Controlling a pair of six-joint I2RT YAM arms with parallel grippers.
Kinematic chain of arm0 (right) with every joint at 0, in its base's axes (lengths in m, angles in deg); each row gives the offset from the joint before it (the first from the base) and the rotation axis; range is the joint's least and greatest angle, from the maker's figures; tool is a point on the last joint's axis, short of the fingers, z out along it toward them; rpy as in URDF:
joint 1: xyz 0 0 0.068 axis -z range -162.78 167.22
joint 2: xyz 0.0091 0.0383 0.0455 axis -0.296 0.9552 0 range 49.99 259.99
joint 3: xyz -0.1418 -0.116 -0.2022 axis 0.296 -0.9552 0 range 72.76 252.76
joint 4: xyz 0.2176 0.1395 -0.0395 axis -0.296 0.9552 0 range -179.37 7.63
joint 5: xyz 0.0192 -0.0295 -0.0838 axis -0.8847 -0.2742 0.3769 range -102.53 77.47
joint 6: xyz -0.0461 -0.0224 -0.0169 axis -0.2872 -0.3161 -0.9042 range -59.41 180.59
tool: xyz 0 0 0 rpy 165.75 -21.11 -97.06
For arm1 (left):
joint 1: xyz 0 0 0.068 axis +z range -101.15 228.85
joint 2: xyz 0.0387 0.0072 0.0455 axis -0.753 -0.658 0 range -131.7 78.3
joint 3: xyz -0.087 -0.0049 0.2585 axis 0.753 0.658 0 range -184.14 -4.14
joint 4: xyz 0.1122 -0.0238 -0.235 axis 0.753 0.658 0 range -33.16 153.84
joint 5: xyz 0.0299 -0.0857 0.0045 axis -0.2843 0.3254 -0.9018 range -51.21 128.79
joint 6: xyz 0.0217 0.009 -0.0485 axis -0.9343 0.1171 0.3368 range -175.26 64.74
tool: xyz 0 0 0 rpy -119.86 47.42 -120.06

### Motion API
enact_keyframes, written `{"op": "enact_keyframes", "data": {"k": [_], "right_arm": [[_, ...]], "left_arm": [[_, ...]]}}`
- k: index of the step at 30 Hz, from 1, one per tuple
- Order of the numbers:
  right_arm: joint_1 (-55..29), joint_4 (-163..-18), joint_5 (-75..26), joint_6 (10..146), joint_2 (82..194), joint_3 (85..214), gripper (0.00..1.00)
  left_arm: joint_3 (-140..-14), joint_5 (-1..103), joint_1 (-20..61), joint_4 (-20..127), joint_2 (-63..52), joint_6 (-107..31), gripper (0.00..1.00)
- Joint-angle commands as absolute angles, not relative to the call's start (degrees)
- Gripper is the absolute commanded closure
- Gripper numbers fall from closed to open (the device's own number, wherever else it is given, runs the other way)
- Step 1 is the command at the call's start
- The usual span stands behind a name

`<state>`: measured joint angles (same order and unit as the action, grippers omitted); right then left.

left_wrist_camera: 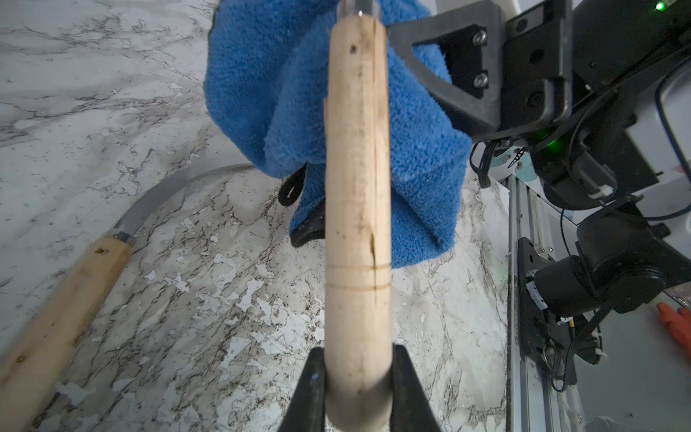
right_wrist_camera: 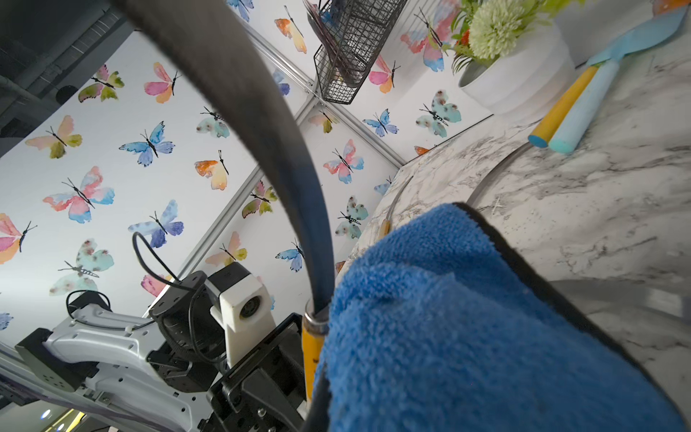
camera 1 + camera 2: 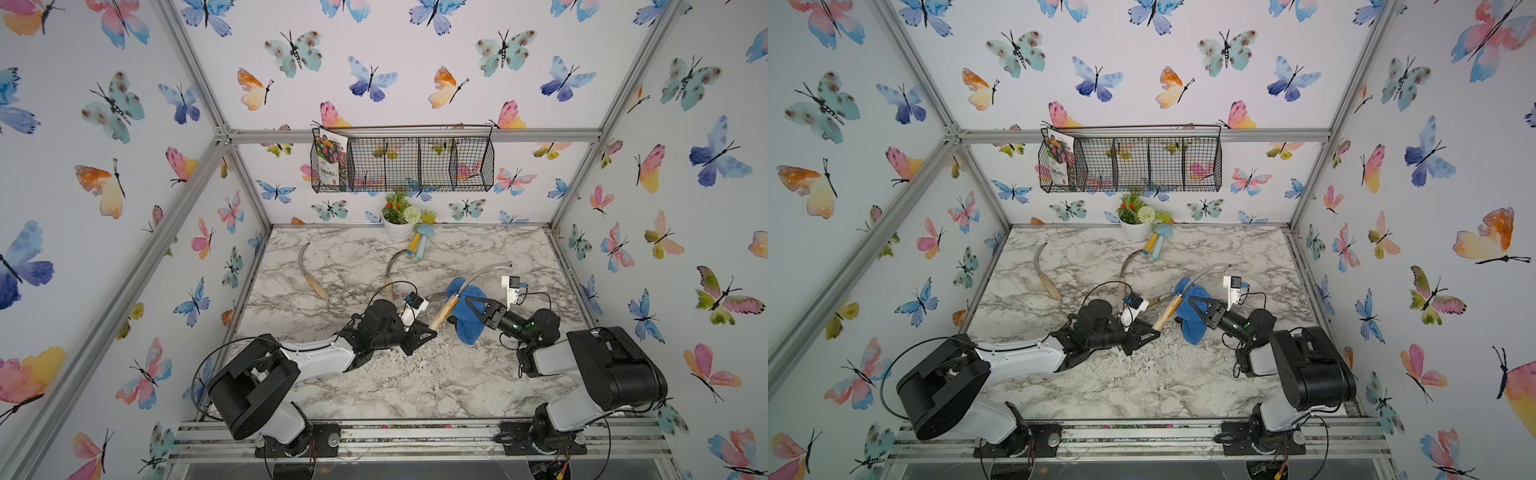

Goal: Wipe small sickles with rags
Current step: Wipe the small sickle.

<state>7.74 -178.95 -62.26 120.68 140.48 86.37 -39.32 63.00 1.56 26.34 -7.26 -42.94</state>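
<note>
Nearest, the left gripper [image 1: 357, 391] is pressed tight on the butt end of the held sickle [image 1: 357, 187], a small tool with a short pale wooden handle and a thin curved grey metal blade. It is lifted clear of the white-and-grey marbled tabletop [image 3: 374, 386] and points away from the jaws. Just beyond, at the handle's far end, the right gripper [image 3: 469, 305] is closed on a thick blue terry rag [image 3: 469, 332] with a black edge and a small black tag, 1 black finger [image 1: 460, 101] sunk into the fold. The rag drapes against the base of the blade, which curves on past it. Beside the left gripper a loose sickle [image 1: 60, 310] lies flat, its blade curving away behind the hanging rag. Farther out lie 2 more, a middle sickle [image 3: 392, 266] and a far sickle [image 3: 311, 272], well apart from both grippers. At the back stand a white pot of artificial plants [image 3: 398, 232] and yellow and light-blue mushroom-shaped toys [image 3: 420, 245] just beside the middle sickle's tip. Above them hangs a black wire basket [image 3: 473, 166] holding a flower seed packet [image 3: 330, 156].
</note>
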Motion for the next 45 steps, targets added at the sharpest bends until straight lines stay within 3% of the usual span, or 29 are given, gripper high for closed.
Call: {"op": "enact_keyframes", "data": {"k": [1,6,19,25,36,45], "right_arm": [[7.77,-191.47,-61.82,122.51,139.68,87.28,0.98],[12.52,-186.36,-62.15,123.83,135.77,90.84,0.98],[24.14,-192.90,-65.47,135.56,132.56,94.97,0.98],[23.21,-192.42,-67.10,134.70,133.10,94.56,0.98],[7.70,-189.76,-60.90,123.35,138.81,90.80,0.98],[8.60,-183.10,-60.21,121.73,134.35,94.12,0.98]], "left_arm": [[-39.73,62.78,1.96,25.35,-6.45,-42.95,1.00],[-39.74,62.78,2.01,25.45,-6.38,-43.13,1.00],[-40.18,63.31,2.31,25.40,-7.11,-43.13,1.00],[-40.35,63.53,2.35,25.64,-7.13,-43.22,1.00],[-40.65,63.79,2.32,25.74,-7.43,-43.22,1.00],[-40.45,63.87,2.32,25.72,-7.46,-43.22,1.00]]}}
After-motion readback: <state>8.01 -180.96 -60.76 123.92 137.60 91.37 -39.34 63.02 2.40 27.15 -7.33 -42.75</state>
